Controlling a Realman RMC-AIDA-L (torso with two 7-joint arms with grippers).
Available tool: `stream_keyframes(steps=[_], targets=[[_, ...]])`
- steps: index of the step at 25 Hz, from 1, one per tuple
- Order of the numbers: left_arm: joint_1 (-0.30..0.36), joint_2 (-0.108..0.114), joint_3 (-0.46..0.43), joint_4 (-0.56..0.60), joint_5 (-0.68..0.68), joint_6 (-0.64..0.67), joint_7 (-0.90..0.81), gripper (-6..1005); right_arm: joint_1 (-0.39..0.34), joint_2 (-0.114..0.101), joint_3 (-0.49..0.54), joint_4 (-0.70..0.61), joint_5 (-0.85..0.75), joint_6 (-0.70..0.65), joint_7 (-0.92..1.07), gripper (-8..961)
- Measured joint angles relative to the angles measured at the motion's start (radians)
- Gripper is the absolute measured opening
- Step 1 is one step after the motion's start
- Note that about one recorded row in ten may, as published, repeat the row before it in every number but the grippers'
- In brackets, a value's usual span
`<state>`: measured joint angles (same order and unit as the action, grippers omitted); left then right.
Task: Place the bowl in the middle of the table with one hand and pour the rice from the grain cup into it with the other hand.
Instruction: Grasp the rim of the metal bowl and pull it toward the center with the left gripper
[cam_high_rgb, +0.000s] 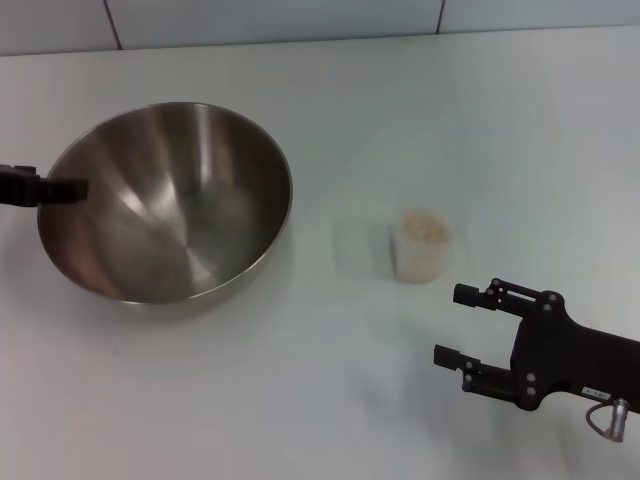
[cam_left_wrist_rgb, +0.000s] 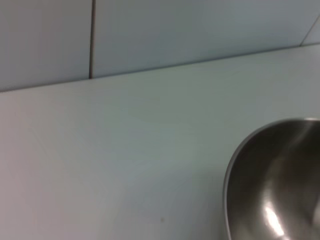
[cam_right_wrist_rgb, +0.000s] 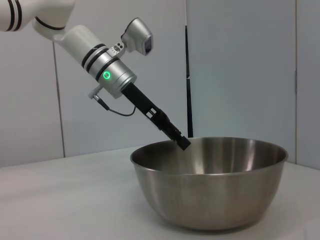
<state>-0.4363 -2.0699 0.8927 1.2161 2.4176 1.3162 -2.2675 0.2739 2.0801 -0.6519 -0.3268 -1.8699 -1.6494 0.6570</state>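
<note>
The steel bowl (cam_high_rgb: 170, 200) rests on the white table (cam_high_rgb: 300, 400), left of centre. My left gripper (cam_high_rgb: 70, 187) comes in from the left edge and is open over the bowl's near-left rim. The right wrist view shows the same gripper (cam_right_wrist_rgb: 182, 142) angling down onto the rim of the bowl (cam_right_wrist_rgb: 210, 195). The clear grain cup (cam_high_rgb: 420, 245) stands upright to the right of the bowl, with rice (cam_high_rgb: 424, 226) up to its top. My right gripper (cam_high_rgb: 450, 323) is open, low over the table, a little in front of and to the right of the cup. Nothing is between its fingers.
A tiled wall (cam_high_rgb: 300, 20) runs along the table's far edge. A faint clear shape (cam_high_rgb: 352, 245) lies just left of the cup; what it is cannot be made out. The left wrist view shows part of the bowl (cam_left_wrist_rgb: 280, 180) and bare tabletop (cam_left_wrist_rgb: 125, 150).
</note>
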Motion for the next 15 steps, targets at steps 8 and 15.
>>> stream_keyframes(steps=[8, 15], targets=[[-0.008, 0.000, 0.014, -0.003, 0.023, 0.003, -0.014, 690, 0.001, 0.000, 0.000, 0.002, 0.000, 0.001, 0.000, 703], [-0.010, 0.001, 0.017, -0.004, 0.025, 0.003, -0.016, 684, 0.001, 0.000, 0.000, 0.002, 0.000, 0.000, 0.000, 703]])
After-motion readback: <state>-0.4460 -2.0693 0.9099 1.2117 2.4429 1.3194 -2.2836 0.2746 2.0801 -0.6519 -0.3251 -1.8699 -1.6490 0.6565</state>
